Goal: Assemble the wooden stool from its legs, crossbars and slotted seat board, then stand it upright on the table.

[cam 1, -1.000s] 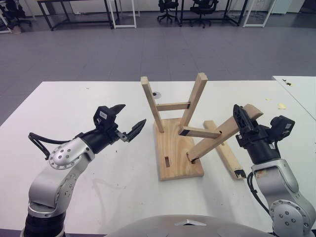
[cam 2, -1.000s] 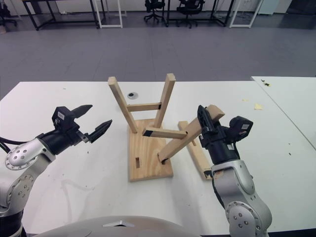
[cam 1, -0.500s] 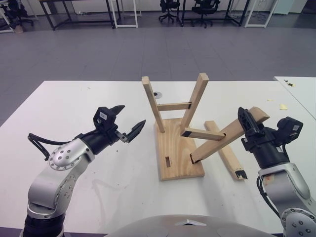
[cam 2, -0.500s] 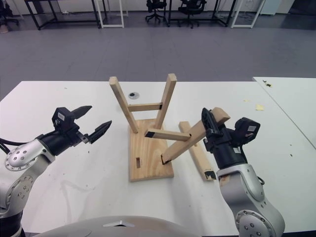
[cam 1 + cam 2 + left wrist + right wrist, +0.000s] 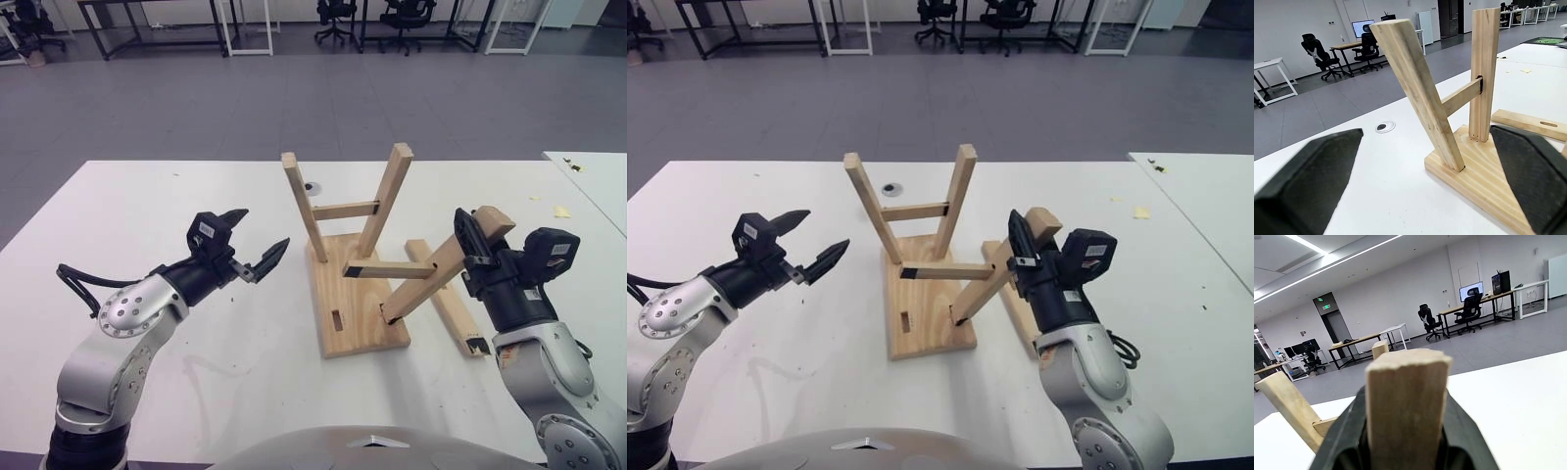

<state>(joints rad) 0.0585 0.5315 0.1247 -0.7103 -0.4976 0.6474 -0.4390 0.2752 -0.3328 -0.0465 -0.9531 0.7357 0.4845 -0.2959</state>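
Toward the right edge of the bench (image 5: 147, 206): right gripper (image 5: 468, 247), clamped on the upper end of a tilted leg (image 5: 428, 282), with both fingers (image 5: 1347, 431) pressed against the wood in the right wrist view. Fixed to that leg partway down, a short crossbar (image 5: 387, 269) pointing level toward the left, dark at its free end. Lower end of the tilted leg at the near right part of the seat board (image 5: 355, 328); seated in a slot or merely resting there, not discernible. Seat board flat near the middle of the bench, with an open slot (image 5: 336, 319) toward its near left corner. At its far end, two upright legs (image 5: 300, 208), splayed apart and joined by a second crossbar (image 5: 344, 211). Just beside the board's right edge, flat on the bench, a loose leg (image 5: 458, 315). Over the left half of the bench, left gripper (image 5: 263, 230), fingers spread wide, empty, aimed at the board and well apart from it.
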